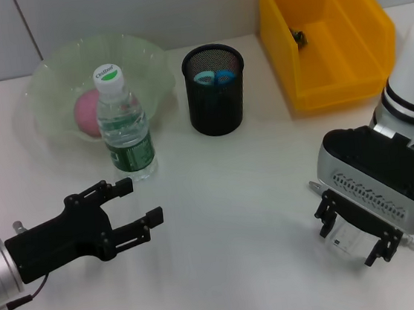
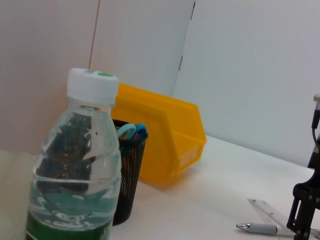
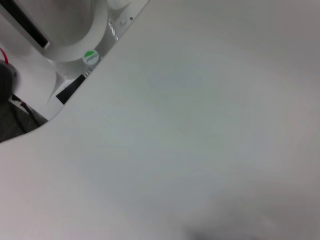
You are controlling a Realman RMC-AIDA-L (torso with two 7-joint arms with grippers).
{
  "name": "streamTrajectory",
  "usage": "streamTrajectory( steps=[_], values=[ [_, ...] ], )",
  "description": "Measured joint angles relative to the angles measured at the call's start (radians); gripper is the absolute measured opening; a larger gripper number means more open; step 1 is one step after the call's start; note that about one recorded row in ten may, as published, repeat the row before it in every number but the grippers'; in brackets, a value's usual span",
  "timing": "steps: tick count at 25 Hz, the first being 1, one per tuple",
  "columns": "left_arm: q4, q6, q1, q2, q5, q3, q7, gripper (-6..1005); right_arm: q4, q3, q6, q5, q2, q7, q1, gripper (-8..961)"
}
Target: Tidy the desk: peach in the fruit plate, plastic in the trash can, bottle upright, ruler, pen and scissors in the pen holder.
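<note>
The right tool (image 1: 357, 237), fingers spread, hovers low over the clear ruler (image 2: 267, 210) and pen (image 2: 257, 228) on the desk (image 1: 229, 220), and should pinch one squarely, while the left tool (image 1: 133, 204) waits spread beside the upright water bottle (image 1: 123, 123).

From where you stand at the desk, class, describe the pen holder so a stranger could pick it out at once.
Start at the big yellow bin at the desk's far right. Left of it stands the pen holder, with a green plate and a water bottle farther left. It is the only black mesh cup, with blue scissor handles inside.
</note>
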Motion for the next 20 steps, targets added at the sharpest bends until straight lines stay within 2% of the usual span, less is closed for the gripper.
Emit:
streamTrajectory(
  steps=[17,19,20],
  values=[
    [0.0,0.026,0.006,0.0,-0.021,0.0,-0.002,815,-0.007,0.001,0.01,0.003,0.001,0.0,-0.003,579],
    [0.0,0.027,0.006,0.0,-0.022,0.0,-0.001,815,-0.01,0.004,0.01,0.002,0.001,0.002,-0.003,398],
    [0.0,0.027,0.006,0.0,-0.022,0.0,-0.001,815,-0.014,0.004,0.01,0.003,0.001,0.005,-0.003,398]
  ],
)
